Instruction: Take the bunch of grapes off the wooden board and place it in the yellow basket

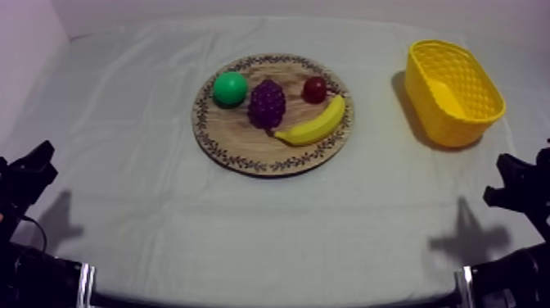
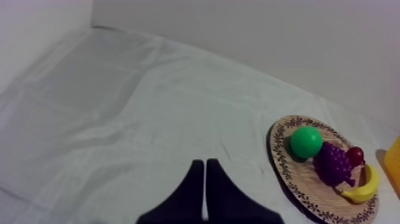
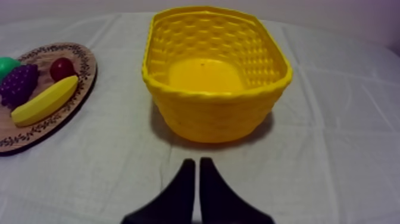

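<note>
The purple bunch of grapes (image 1: 267, 103) lies in the middle of the round wooden board (image 1: 237, 141), between a green round fruit (image 1: 230, 88) and a small red fruit (image 1: 314, 89), with a banana (image 1: 313, 126) just in front. The yellow basket (image 1: 434, 110) stands at the right, with nothing in it. My left gripper (image 1: 37, 168) hovers above the table at the left edge, far from the board. Its fingers (image 2: 196, 184) lie together as a wedge, shut on nothing. My right gripper (image 1: 507, 176) hovers above the table at the right, shut too, its fingers (image 3: 186, 184) pointing at the basket (image 3: 217, 116).
Bare grey-white cloth (image 1: 270, 221) spreads between both grippers and the board. From the left wrist the board (image 2: 297, 176) with the grapes (image 2: 333, 164) sits far off beside the wall. From the right wrist the grapes (image 3: 19, 83) and banana (image 3: 44, 101) lie beside the basket.
</note>
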Robot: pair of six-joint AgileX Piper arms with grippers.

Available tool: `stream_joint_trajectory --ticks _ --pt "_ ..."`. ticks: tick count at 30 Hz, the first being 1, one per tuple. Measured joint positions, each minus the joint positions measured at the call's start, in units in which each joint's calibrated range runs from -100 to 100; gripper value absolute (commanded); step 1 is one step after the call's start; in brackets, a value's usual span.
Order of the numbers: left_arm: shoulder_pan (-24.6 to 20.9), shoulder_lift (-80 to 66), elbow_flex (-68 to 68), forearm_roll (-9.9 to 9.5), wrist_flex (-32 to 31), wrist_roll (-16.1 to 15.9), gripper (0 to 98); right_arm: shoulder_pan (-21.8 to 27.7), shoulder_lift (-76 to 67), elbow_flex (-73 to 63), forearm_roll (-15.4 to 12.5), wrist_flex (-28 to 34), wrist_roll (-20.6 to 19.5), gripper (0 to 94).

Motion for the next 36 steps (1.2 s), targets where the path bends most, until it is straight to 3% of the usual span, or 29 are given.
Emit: stream_joint_trajectory --ticks 10,26,36 --pt "0.0 0.0 0.0 0.0 0.0 0.0 0.1 0.7 0.0 0.0 -0.1 -0.5 4.7 0.5" --pt "0.0 0.0 0.0 0.0 0.0 0.0 0.1 0.4 1.5 -0.7 0.8 -4.4 5.0 0.4" --pt "0.0 0.0 0.0 0.0 0.0 0.0 0.1 -1.2 13.6 -12.3 0.8 -5.8 6.5 0.4"
